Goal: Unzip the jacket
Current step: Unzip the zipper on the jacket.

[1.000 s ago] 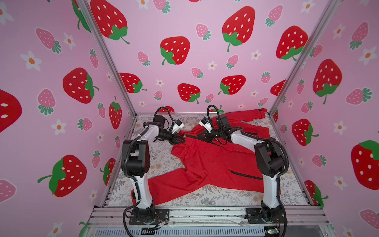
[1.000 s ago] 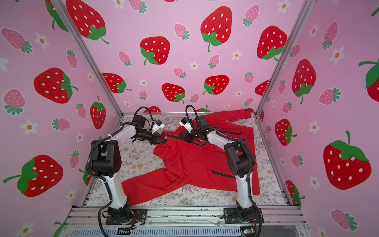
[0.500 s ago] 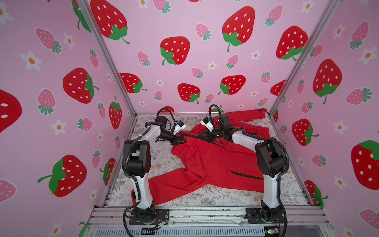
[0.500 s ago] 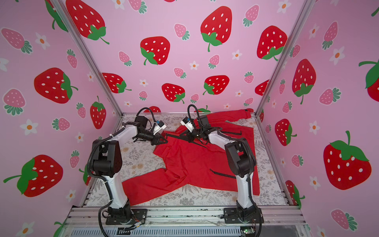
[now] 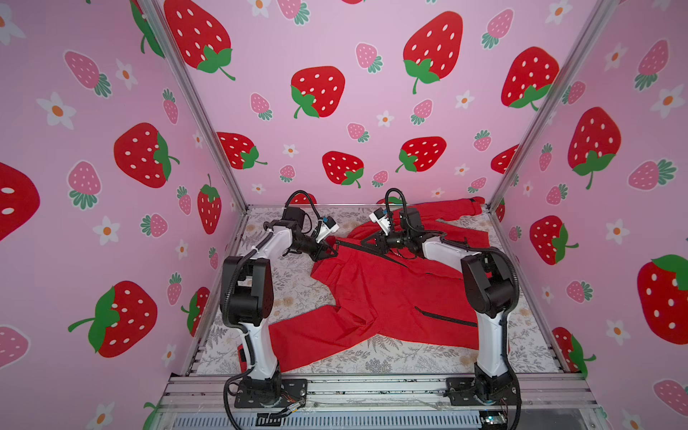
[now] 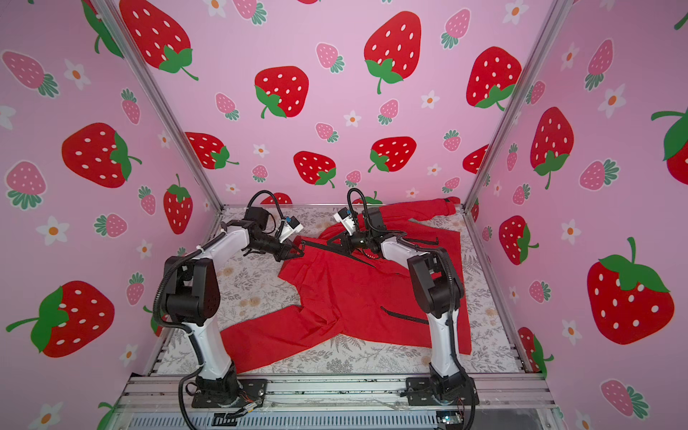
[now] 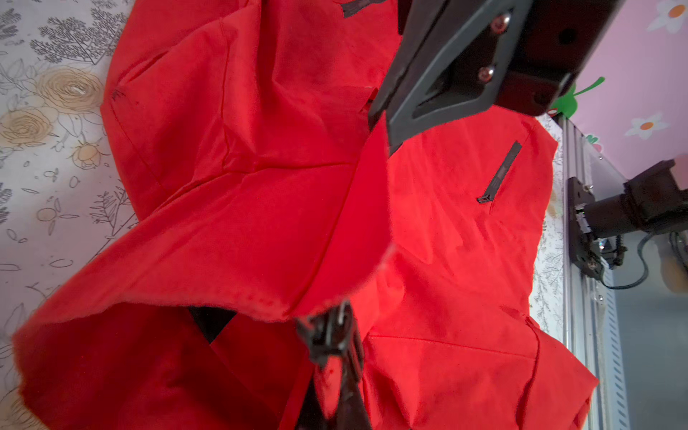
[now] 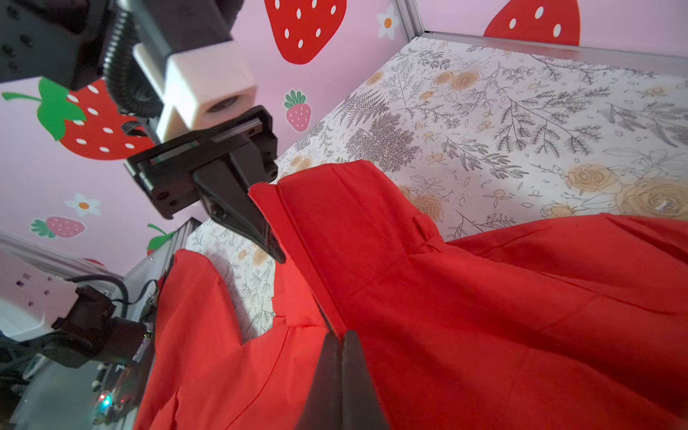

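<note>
Just now left pincer [image 8: 277, 255] shut on jacket [image 8: 484, 316] zipper [image 7: 333, 335]; right pincer [image 8: 341, 337] grips jacket shut, so it looks ready to pull.

Booth: pink strawberry-print walls [image 5: 353, 41] on three sides of floral tabletop [image 5: 290, 283]; aluminium posts [image 5: 198, 111] at its far corners; rail [image 5: 372, 387] along near edge.

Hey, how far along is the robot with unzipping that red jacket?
Done: both end effectors have a grip, and the jacket's far edge is raised off the table. In hand: the left end effector pinches what looks like the black zipper pull, and the right end effector is shut on fabric beside the zipper. Left: the front looks closed, so the whole pull along the zipper remains.
</note>
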Motion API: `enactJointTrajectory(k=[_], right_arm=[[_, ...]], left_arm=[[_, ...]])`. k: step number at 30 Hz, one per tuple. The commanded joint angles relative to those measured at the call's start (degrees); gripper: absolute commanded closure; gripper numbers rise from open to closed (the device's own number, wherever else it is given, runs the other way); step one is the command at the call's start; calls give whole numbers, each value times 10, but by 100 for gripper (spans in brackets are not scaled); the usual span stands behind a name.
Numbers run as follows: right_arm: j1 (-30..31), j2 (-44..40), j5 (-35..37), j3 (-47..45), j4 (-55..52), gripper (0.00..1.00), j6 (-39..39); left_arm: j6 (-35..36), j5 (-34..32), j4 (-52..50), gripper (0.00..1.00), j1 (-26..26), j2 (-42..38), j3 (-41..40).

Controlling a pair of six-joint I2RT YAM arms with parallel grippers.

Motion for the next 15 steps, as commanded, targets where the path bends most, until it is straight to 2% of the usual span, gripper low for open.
enactJointTrajectory(k=[1,5,8,11,12,13,14,15], right_arm=[[-9,6,-18,19,61,100,59],[-9,15,-21,38,23,100,64],[-9,8,-20,30,37,100,73],[-9,9,-29,38,47,100,97],[-9,11,-32,41,51,93,107],[-10,12,-34,43,55,83,116],[-9,10,-37,43,58,68,119],[-10,5,-33,40,57,58,117]], left_arm=[[-8,-52,-2,100,-10,-22,-15],[-19,-56,22,100,-27,-44,-17],[-18,-61,35,100,-37,-62,-15],[-12,-39,55,100,-37,-76,-20],[-11,-37,59,100,-37,-77,-21],[-9,-32,59,100,-37,-75,-18],[-11,-31,56,100,-37,-71,-13],[-14,-30,53,100,-37,-66,-7]])
